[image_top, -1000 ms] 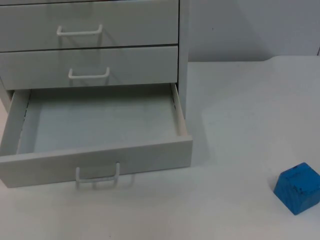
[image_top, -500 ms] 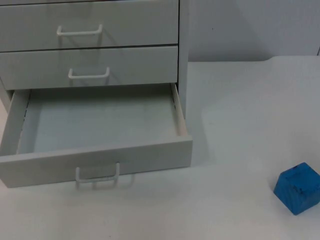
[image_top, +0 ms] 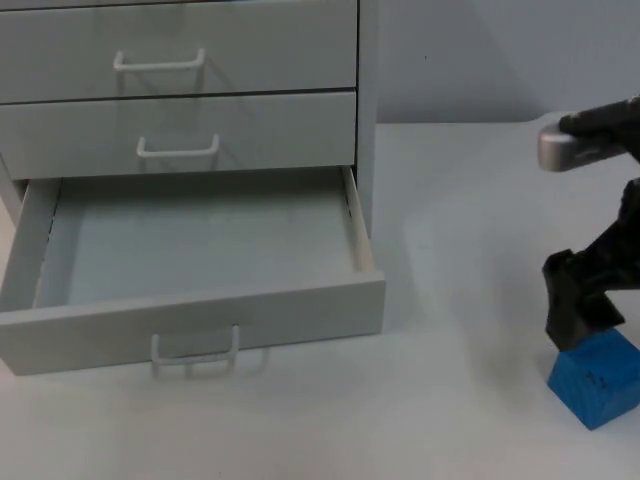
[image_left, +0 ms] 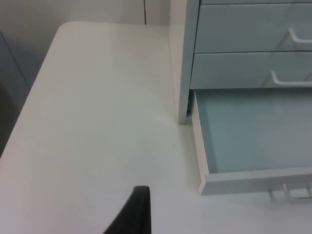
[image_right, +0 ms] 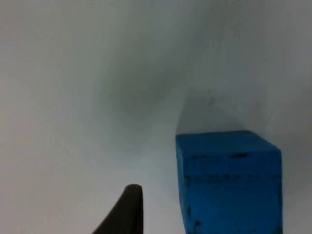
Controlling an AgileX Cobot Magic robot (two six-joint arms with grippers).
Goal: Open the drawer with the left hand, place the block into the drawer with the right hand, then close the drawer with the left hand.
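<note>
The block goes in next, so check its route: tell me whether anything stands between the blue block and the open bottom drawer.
Nothing visible does. The blue cube block sits on the white table beside the right end effector, with bare table top across to the open bottom white drawer. The left end effector waits away from the cabinet's far side.

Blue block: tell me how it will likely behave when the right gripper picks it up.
The blue block has flat faces and sharp edges, so it probably sits stable and won't roll. It looks solid and rigid, likely keeping its shape when squeezed. Its faces look smooth, so it might slip if the right gripper, now right above it, closes off-centre.
</note>
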